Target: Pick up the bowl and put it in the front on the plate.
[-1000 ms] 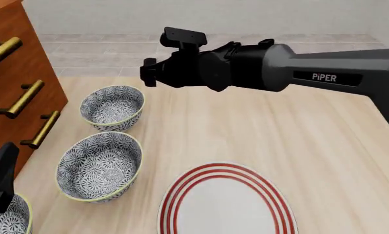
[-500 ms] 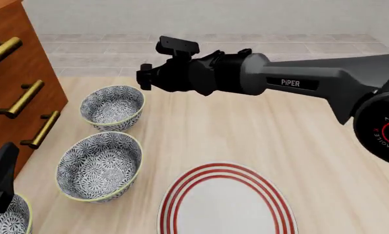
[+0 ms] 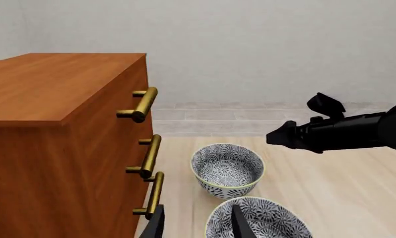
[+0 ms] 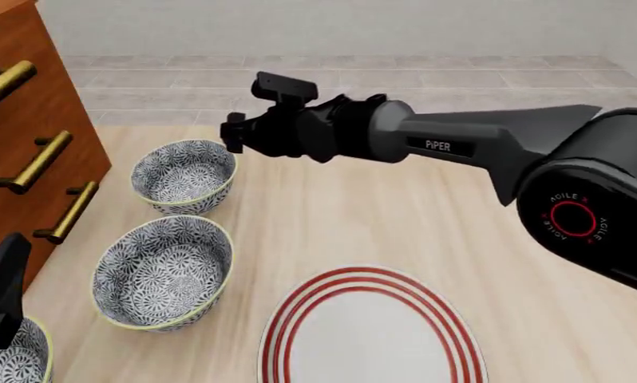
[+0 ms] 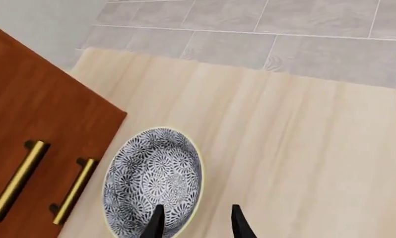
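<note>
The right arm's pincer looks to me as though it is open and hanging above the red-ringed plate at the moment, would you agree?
Not quite: the right pincer is open, but it hangs by the far bowl, not the plate. The front view shows it, and the right wrist view has that bowl just past the fingertips.

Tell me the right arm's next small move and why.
Probably lower the right gripper over the near rim of the far bowl. In the right wrist view its open fingers already straddle that rim from above, not yet around it. The plate lies bare, nearer the camera.
</note>
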`<state>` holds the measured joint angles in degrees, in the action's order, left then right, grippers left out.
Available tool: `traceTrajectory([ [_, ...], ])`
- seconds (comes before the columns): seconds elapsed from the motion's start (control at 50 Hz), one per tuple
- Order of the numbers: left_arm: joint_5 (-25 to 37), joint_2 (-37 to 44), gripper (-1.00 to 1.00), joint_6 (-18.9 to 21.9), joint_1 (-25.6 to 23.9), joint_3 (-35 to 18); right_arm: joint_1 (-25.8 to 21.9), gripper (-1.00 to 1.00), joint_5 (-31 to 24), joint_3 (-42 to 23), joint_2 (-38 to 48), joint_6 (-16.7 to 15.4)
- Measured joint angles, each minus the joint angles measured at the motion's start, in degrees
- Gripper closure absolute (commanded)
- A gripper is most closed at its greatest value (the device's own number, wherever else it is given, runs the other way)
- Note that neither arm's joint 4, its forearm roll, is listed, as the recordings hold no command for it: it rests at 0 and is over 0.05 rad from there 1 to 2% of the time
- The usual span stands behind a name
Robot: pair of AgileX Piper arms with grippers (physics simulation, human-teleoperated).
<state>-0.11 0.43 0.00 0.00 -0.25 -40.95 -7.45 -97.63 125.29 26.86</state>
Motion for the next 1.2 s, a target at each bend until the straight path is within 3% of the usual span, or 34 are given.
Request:
traceTrajectory([
  [0.42,0.0,0.0,-1.0,0.0,0.0,0.0,-0.49,-1.0,-0.77,-5.73,5.16,1.26],
  [1.2,0.0,0.0,-1.0,0.0,0.0,0.0,-1.88,-1.0,-4.47,-14.82,13.14,0.57],
])
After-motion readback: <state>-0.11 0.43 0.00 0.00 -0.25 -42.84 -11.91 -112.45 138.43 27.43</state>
